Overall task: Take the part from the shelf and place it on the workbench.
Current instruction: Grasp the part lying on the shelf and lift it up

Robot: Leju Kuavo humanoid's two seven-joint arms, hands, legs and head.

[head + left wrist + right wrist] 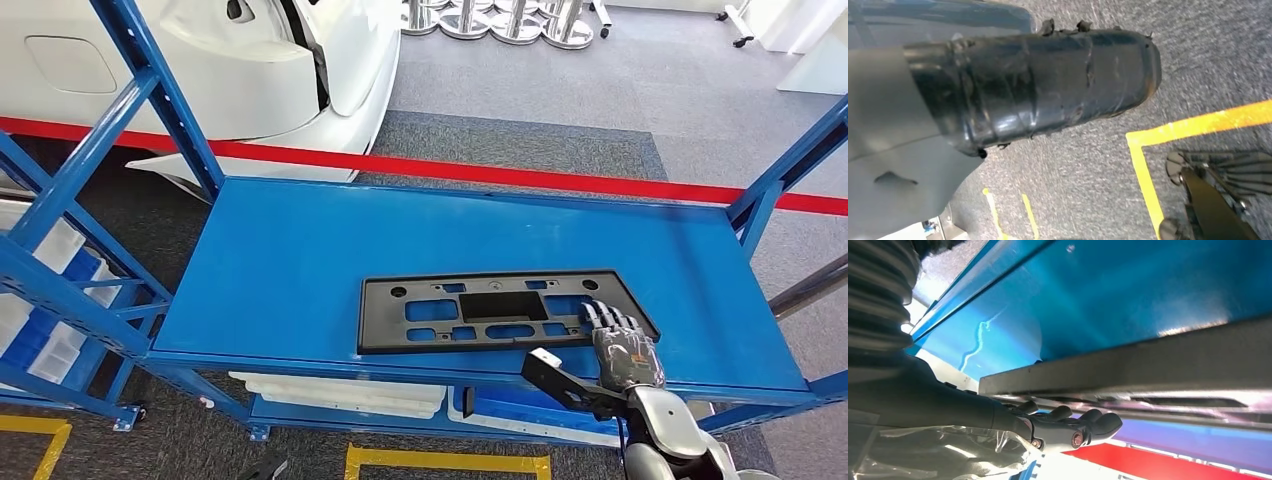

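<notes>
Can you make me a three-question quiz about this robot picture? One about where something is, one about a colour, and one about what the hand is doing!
1. Where is the black part?
A. on the blue shelf
B. on the floor
C. on the white car

2. What colour is the stripe on the floor behind the shelf?
A. green
B. red
C. purple

3. What is the right hand doing?
A. waving high in the air
B. holding a cup
C. resting its fingers on the part's near right corner

Answers: 1 A, the part lies flat on the blue shelf board. 2 B, a red line crosses the grey carpet. 3 C, the head view shows the fingers lying on that corner.
</notes>
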